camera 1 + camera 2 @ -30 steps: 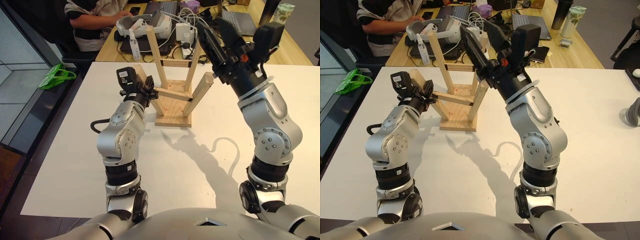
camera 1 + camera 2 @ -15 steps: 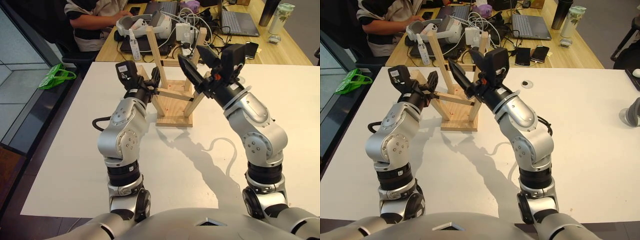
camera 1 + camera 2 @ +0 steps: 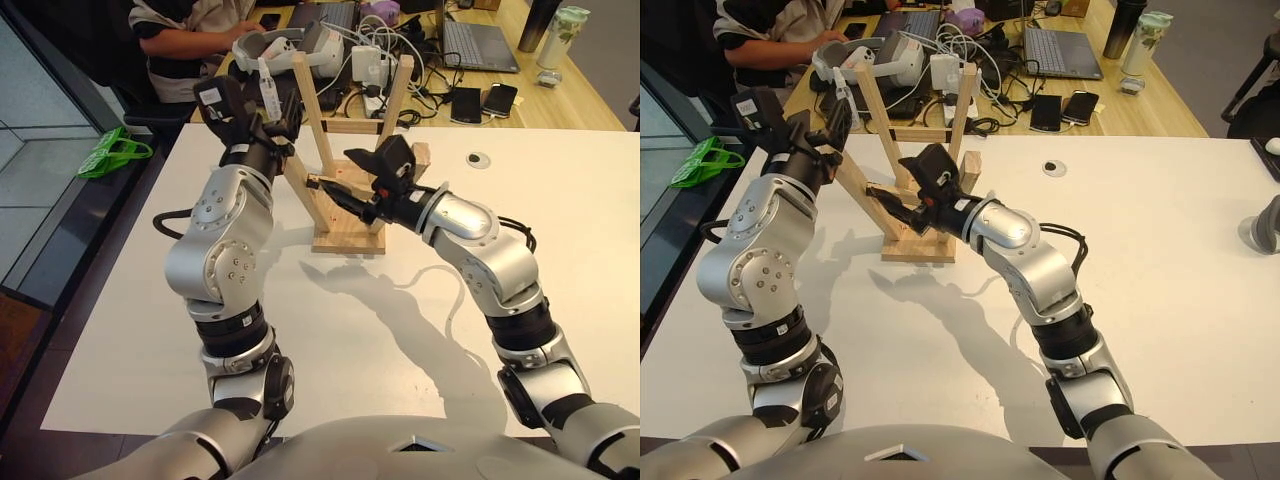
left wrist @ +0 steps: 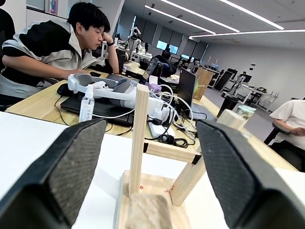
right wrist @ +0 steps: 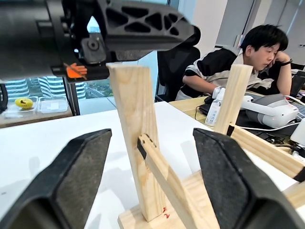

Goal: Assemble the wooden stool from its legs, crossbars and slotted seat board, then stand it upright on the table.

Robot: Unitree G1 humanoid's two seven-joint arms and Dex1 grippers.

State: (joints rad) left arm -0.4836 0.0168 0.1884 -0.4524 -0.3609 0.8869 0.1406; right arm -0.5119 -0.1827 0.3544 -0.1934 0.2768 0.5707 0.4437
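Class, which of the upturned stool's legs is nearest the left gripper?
The near-left leg, leaning outward; its top sits just below the left gripper. The other three stand farther off.

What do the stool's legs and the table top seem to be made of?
Legs: pale bare wood, probably softwood. Faint lengthwise grain and a rough sawn end show, with no gloss or paint.
Table top: smooth, matte white surface, likely laminate or painted board. Its core cannot be seen.

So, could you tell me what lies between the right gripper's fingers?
A stool leg with a crossbar slotted into it, as the right wrist view shows.
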